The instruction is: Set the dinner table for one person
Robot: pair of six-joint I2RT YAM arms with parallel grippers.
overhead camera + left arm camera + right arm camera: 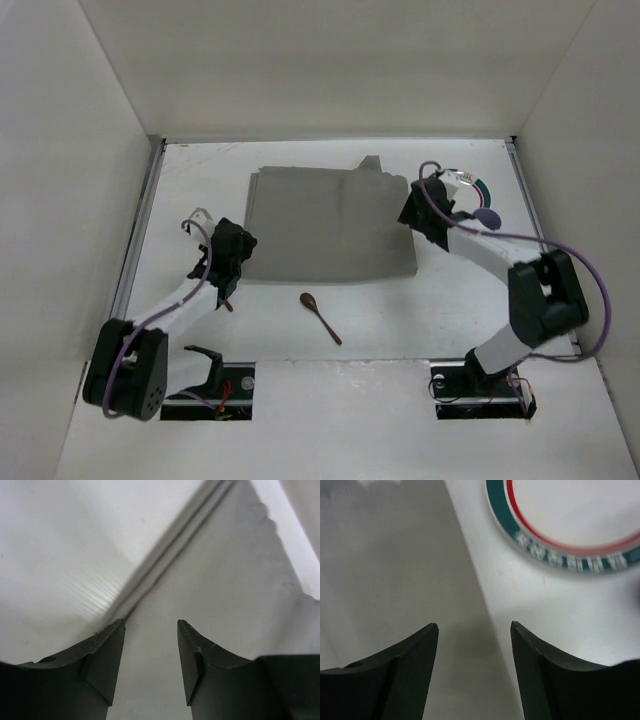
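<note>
Matte white bench [420, 320], flat and plain, white walls around it, carrying everything here. In its middle lies 1 grey cloth mat [320, 230], rectangular, its far edge rumpled. 1 brown spoon [320, 316] with a smooth oval bowl rests on bare bench at the mat's near side. 1 round plate [478, 185], ringed green and red, sits right of the mat, half hidden by the right arm. Left tool [150, 622], by the mat's left edge: 2 dark fingers spread, nothing between. Right tool [475, 624]: spread too, empty, over the mat's right edge. 1 small purple thing [487, 215] beside the plate is hard to make out.
</note>
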